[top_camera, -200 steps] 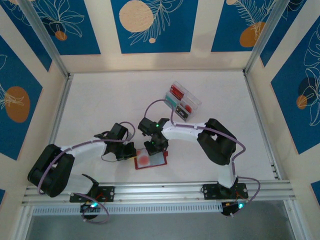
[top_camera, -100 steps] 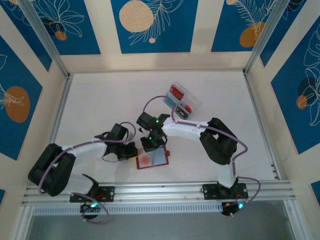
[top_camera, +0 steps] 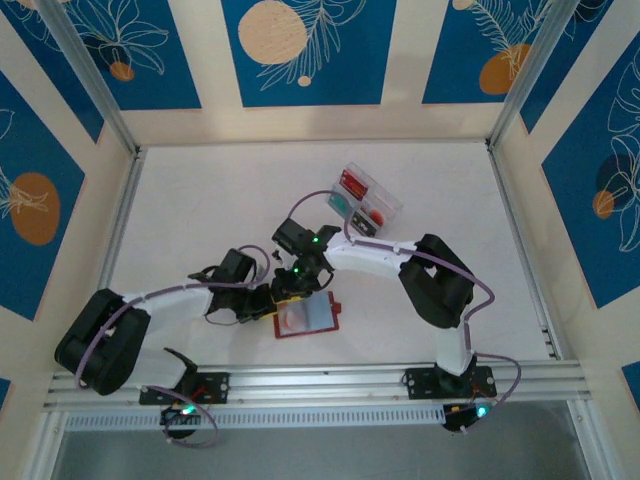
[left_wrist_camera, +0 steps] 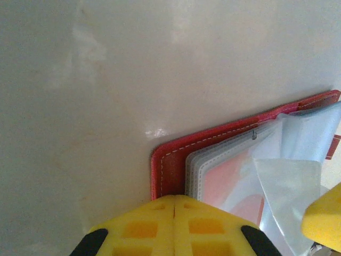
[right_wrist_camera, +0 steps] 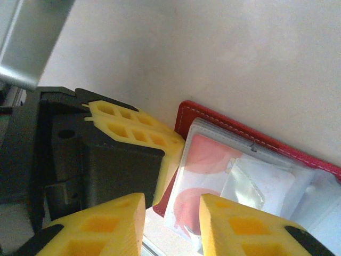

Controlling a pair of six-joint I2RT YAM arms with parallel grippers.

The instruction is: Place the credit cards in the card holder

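Observation:
The red card holder (top_camera: pixel 312 318) lies open on the table, its pale clear pockets facing up. A white card with red shapes (right_wrist_camera: pixel 205 157) sits inside the top pocket (left_wrist_camera: pixel 224 176). My left gripper (top_camera: pixel 272 303) is shut, its yellow tips (left_wrist_camera: pixel 175 201) resting on the holder's red left edge (left_wrist_camera: pixel 170 165). My right gripper (right_wrist_camera: pixel 171 213) is open with nothing between its fingers, hanging just over the holder's far left corner, close beside the left fingers (right_wrist_camera: pixel 138 128). More credit cards (top_camera: pixel 352 184) lie in a clear box.
The clear compartment box (top_camera: pixel 365 202) stands behind and to the right of the holder, with red, teal and dark cards in it. A metal rail (top_camera: pixel 320 375) runs along the near table edge. Walls with blue panels enclose the table on three sides.
My right gripper has gone from shut to open and shifted left toward the holder's left corner. The left gripper has stayed at the holder's edge.

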